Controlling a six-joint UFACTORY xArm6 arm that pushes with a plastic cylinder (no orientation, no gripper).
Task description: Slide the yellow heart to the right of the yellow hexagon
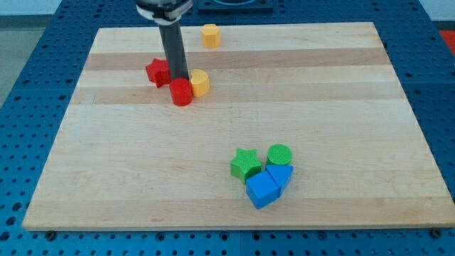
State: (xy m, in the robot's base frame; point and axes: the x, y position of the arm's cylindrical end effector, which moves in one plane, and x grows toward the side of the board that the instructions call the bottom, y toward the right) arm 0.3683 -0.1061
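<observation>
The yellow heart (pixel 200 83) sits in the upper left part of the wooden board, touching the right side of a red cylinder (pixel 181 92). The yellow hexagon (pixel 210 35) lies apart near the board's top edge, above and slightly right of the heart. My tip (pixel 178 79) is down on the board just behind the red cylinder, between a red star (pixel 157 72) on its left and the yellow heart on its right. The tip is close against the heart's left side; whether it touches cannot be told.
A cluster sits at the lower right of centre: a green star (pixel 245 164), a green cylinder (pixel 279 154), a blue block (pixel 280 174) and a blue cube (pixel 261 190), all touching. The board (pixel 106 185) rests on a blue perforated table.
</observation>
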